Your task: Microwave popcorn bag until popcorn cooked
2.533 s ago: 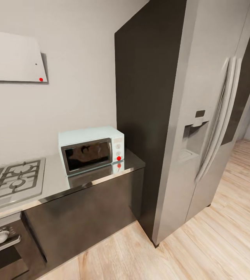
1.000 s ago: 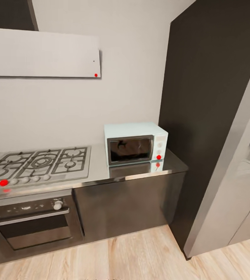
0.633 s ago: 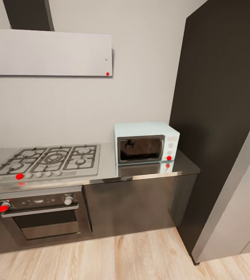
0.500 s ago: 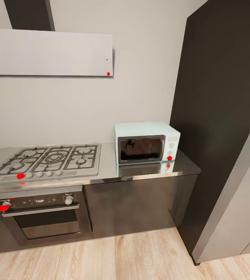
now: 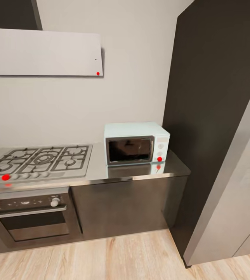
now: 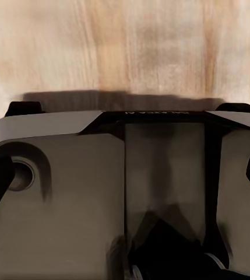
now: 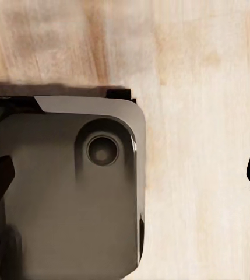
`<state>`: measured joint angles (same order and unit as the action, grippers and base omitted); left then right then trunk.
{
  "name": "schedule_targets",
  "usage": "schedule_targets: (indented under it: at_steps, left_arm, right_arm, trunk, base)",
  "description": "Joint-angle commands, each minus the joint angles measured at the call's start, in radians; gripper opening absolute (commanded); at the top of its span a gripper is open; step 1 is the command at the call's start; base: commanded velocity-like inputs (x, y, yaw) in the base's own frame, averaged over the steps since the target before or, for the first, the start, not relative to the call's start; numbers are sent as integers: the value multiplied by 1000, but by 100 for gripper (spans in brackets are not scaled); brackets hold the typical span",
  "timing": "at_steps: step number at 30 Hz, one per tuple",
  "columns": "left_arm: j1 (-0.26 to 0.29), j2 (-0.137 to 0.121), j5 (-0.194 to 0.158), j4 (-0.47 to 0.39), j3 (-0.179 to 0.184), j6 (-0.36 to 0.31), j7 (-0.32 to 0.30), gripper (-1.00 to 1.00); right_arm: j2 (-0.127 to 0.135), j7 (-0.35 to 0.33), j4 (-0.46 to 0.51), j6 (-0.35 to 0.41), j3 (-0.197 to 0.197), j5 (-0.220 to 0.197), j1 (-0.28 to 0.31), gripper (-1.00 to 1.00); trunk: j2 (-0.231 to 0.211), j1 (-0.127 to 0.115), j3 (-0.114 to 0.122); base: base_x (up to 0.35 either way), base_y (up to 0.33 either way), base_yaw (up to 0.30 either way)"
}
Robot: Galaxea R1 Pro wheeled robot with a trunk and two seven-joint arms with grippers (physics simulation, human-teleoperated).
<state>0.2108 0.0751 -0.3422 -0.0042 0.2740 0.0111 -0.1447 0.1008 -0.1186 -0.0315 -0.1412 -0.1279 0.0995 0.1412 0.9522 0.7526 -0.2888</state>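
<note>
My head view took in the kitchen wall. The microwave (image 5: 136, 144) sat at centre-right of the frame, on the right end of the table (image 5: 98, 171), its door shut, the dark glass window facing me and the white panel with two knobs and a red dot on its right side. Its front was mirrored in the glossy grey slab just before it. The microwave stood close beside a tall dark panel (image 5: 210, 109) that filled the right of the frame, with a grey appliance side (image 5: 233, 194) at the lower right edge.

At the left of the frame, the gas hob (image 5: 37, 159) lay set into the same table, close to the microwave, a red dot at its front edge. Beneath it was the built-in oven (image 5: 28, 217) with a pale knob and another red dot. The white hood (image 5: 43, 52) hung on the wall at the upper left. Light wood floor (image 5: 121, 260) ran along the bottom.

In my left wrist view I saw the dark grey robot base (image 6: 101, 198) over wood floor (image 6: 125, 46). In my right wrist view the base corner (image 7: 72, 192) lay over the floor (image 7: 200, 146). I could tell that my fingers on both arms were spread.
</note>
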Motion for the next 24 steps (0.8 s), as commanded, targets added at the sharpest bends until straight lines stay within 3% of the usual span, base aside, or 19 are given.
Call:
schedule_targets:
  at_steps: [1, 24]
  left_arm:
    - [1, 0, -11, 1, 8, 1, -3, 100]
    - [1, -3, -11, 1, 8, 1, -3, 100]
  right_arm:
    - [0, -2, -3, -6, -9, 10, 1, 100]
    - [0, -3, -4, -5, -9, 11, 1, 100]
  trunk:
    - [1, 0, -1]
    - [1, 0, -1]
  base:
    - [104, -274, 0]
    - [108, -274, 0]
